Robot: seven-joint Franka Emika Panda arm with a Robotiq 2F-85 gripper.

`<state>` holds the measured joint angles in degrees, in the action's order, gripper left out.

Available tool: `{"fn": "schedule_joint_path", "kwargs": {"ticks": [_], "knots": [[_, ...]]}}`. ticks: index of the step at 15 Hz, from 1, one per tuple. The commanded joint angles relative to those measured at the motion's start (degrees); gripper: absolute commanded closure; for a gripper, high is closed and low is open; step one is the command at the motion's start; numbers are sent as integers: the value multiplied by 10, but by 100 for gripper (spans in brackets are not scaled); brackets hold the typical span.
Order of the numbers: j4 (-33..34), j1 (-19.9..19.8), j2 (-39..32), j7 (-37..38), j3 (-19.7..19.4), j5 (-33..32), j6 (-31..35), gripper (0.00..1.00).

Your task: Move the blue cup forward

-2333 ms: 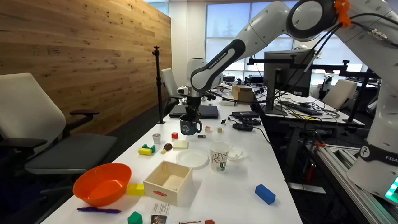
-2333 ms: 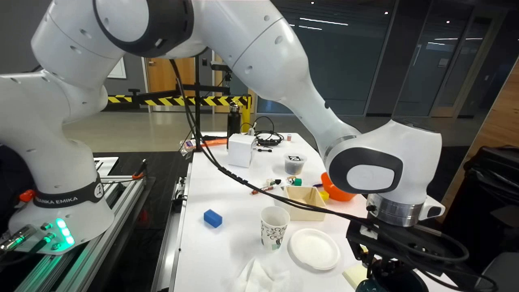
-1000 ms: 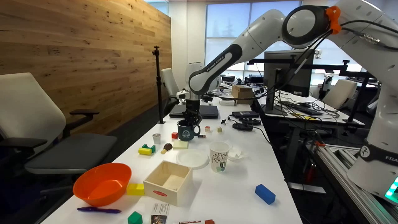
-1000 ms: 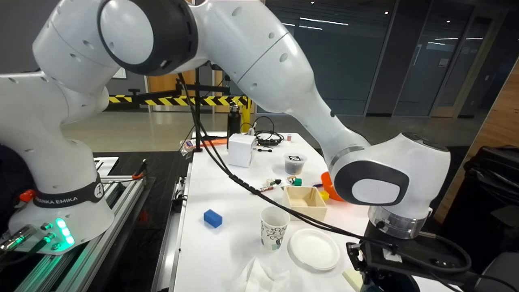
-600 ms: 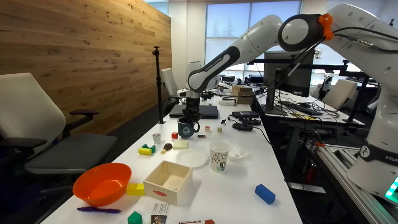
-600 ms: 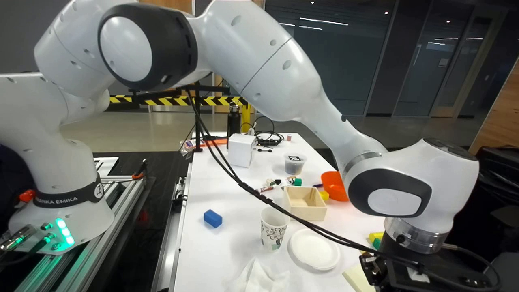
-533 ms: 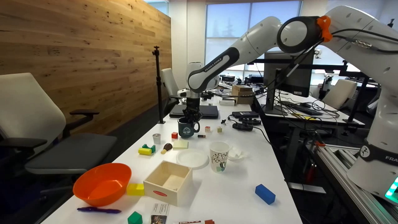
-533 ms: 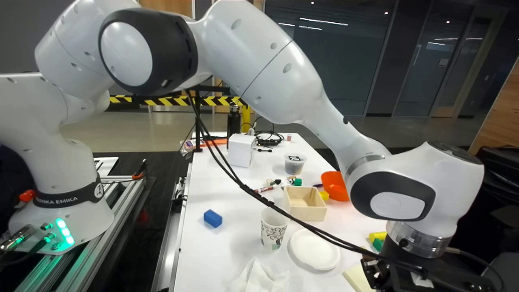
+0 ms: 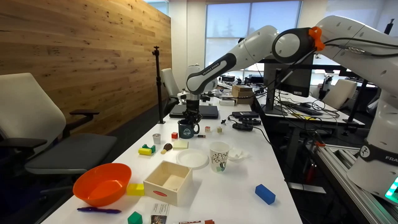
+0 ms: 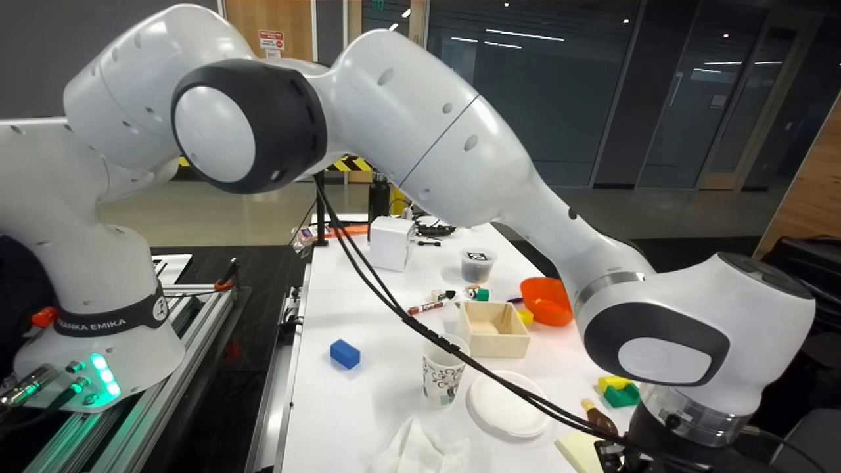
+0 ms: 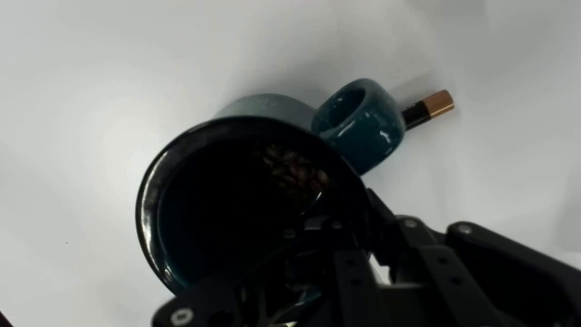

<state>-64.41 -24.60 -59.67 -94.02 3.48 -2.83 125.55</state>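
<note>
The blue cup [image 9: 186, 130] is a dark teal mug with a pale print and a side handle. It looks upright in an exterior view. In the wrist view, brown beans lie inside the blue cup [image 11: 295, 170]. My gripper [image 11: 356, 218] is shut on its wall, one finger inside and one outside, near the handle. In an exterior view the gripper [image 9: 192, 117] stands over the cup's rim. I cannot tell whether the cup's base touches the table. In an exterior view the gripper is mostly cut off at the lower right and the cup is out of view.
A battery [image 11: 429, 109] lies beside the handle. A red cube [image 9: 174, 135], sticky notes [image 9: 180, 144], a white plate [image 9: 192, 158] and a patterned white cup [image 9: 218, 158] stand nearer that camera. A black laptop [image 9: 208, 111] lies behind. A wooden box [image 10: 494, 338] and orange bowl [image 10: 548, 302] stand farther along.
The arm's elbow has sunk. The cup, still held, moved down in the picture, then up a little, and is now slightly lower than half a second ago.
</note>
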Motion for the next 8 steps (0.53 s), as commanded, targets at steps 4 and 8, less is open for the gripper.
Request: {"fn": "schedule_joint_path", "kwargs": {"ticks": [4,8], "knots": [[67,3,-35,-34,0,19,-21,96],[51,2,-22,-24,4,1,6,59]]}}
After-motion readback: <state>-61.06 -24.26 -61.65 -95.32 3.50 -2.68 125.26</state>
